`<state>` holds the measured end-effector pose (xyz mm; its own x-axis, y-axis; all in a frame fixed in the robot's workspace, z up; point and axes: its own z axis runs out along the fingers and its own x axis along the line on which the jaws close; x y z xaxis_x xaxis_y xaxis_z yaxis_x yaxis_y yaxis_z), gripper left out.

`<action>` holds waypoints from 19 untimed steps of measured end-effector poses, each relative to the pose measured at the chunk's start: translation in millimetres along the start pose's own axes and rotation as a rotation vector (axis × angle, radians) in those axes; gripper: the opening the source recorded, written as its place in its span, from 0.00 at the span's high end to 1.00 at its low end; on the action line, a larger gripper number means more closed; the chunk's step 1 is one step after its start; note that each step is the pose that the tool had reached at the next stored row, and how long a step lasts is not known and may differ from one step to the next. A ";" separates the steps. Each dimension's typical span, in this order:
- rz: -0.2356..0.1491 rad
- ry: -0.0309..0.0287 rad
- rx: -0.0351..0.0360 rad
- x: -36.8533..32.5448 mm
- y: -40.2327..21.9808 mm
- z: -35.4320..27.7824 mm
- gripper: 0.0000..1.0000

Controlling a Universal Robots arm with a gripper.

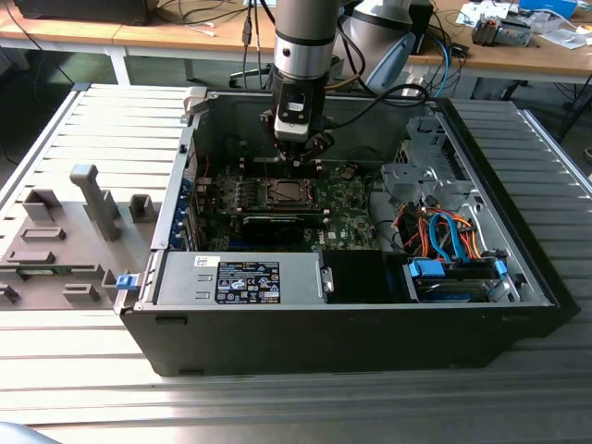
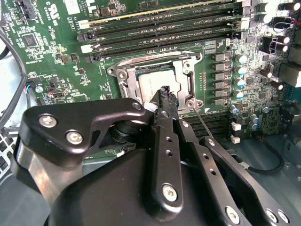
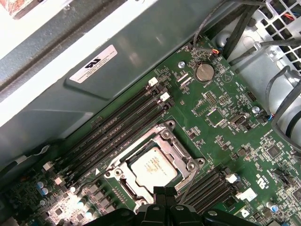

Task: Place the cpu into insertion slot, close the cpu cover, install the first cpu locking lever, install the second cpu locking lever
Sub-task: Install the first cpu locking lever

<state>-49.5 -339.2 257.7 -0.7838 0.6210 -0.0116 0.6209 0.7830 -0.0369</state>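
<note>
Slatted grey metal desk, with wooden desks and loose cabling behind.

Item 1. Computer case, black, lying open on the slats. Inside are the green circuit board, a labelled power supply at the near wall, and blue and orange cables toward the exterior view's right.

Item 2. Grey fixture block, on the desk beside the case on the exterior view's left. A thin green memory module is loaded in it.

Item 3. Arm, reaching down into the case over the board. The jaws are drawn together with nothing visible between them. The black fingertips hover just beside one edge of the socket.

Item 4. Insertion slot, silver-rimmed, next to the long black memory slots.

Item 5. Cpu, dull silver, lying flat inside the insertion slot and seen through the cover's window.

Item 6. Cpu cover, a silvery frame lying down flat over the cpu's edges, not raised.

Item 7. Locking lever, a thin wire rod slanting away from the socket corner, just beside the fingertips and not between them.

Status, as judged: placing the cpu and closing the cover look complete. The lever stage is open, since this rod appears free rather than hooked down. Whether the other lever is latched cannot be told.
</note>
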 end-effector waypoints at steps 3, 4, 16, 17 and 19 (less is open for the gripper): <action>-0.002 -0.0001 0.0000 0.0 0.0 0.0 0.89; -0.003 -0.0001 -0.0001 0.0 0.0 0.0 0.89; -0.014 -0.0005 -0.0001 0.0 0.0 0.0 0.89; -0.015 -0.0006 -0.0002 0.0 0.0 0.0 0.89; -0.019 -0.0007 -0.0002 0.0 0.0 0.0 0.89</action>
<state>-49.5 -339.2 257.7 -0.7955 0.6059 -0.0116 0.6059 0.7947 -0.0369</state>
